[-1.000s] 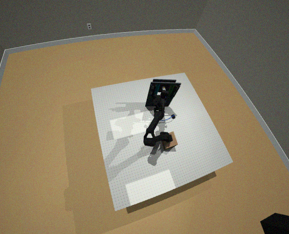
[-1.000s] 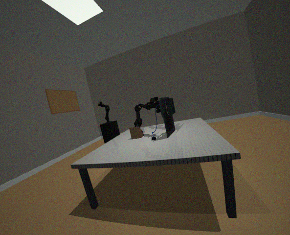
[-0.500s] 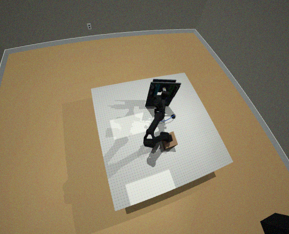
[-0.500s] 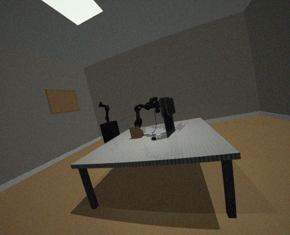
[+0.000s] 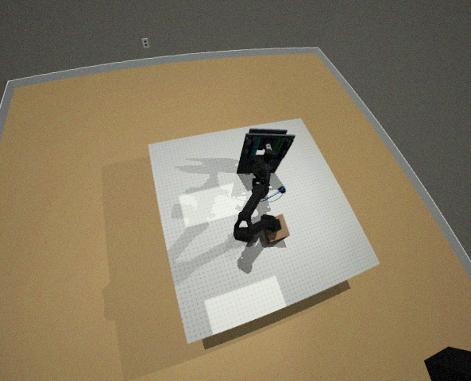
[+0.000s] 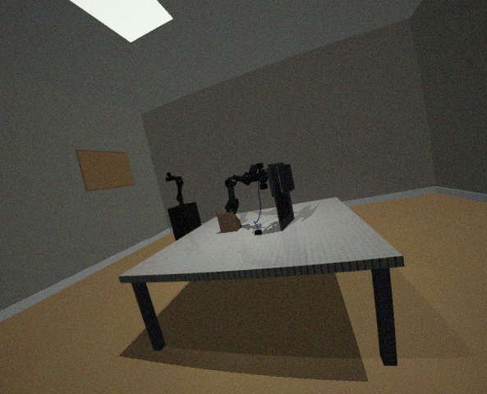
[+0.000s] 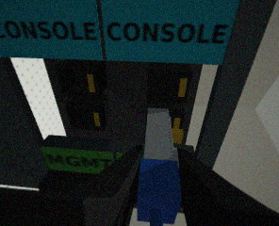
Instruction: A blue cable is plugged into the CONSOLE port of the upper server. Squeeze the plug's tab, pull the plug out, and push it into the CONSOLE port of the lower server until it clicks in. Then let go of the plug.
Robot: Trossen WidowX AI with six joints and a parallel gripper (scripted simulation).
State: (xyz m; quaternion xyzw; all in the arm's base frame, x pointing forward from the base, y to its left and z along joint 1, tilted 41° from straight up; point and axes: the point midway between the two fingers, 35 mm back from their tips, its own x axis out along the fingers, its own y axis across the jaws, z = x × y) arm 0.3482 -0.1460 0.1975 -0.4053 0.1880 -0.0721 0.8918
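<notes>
Blue and translucent grey, the plug [image 7: 158, 184] looks blocky.

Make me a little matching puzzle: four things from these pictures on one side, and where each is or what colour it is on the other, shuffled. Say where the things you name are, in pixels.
1. Plug body [image 7: 158, 188]
2. Sign reading MGMT [image 7: 78, 161]
3. Signs reading CONSOLE [image 7: 166, 34]
4. Brown block [image 5: 283, 230] [image 6: 227, 222]

A. teal, along the top of the close-up
B. on the table [image 5: 330, 229] [image 6: 235, 254]
C. blue, between the gripper's fingers
D. green

Pairs: 1-C, 2-D, 3-A, 4-B
</notes>
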